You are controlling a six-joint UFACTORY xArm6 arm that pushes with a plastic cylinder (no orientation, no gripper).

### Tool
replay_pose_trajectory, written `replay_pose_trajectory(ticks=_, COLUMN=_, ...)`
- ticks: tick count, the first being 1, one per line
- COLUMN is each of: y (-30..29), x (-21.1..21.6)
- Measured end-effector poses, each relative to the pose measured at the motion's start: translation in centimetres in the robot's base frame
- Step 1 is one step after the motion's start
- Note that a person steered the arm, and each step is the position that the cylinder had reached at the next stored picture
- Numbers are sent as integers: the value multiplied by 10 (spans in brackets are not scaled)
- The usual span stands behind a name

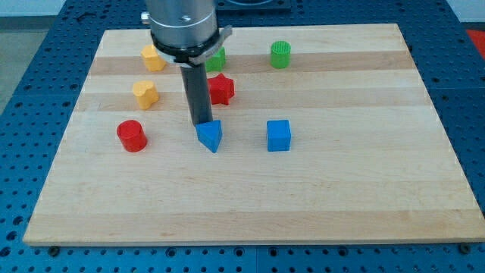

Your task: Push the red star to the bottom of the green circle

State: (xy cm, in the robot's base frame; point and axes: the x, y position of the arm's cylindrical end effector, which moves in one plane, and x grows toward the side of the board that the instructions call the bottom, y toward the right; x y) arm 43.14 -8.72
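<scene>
The red star (222,89) lies on the wooden board, left of centre in the upper half. The green circle (280,54) stands up and to the right of it, near the view's top. My tip (201,123) is the lower end of the dark rod. It sits below and left of the red star, a short gap away, and right above the blue triangle (210,136), close to or touching its top edge. The rod hides part of the star's left side.
A second green block (218,59) is partly hidden behind the rod, just above the red star. Two yellow blocks (153,58) (145,94) and a red cylinder (131,136) lie at the left. A blue cube (278,136) lies right of the triangle.
</scene>
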Motion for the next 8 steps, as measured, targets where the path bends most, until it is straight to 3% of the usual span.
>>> replay_pose_trajectory(ticks=3, y=-12, x=-65)
replay_pose_trajectory(ticks=8, y=55, x=-68)
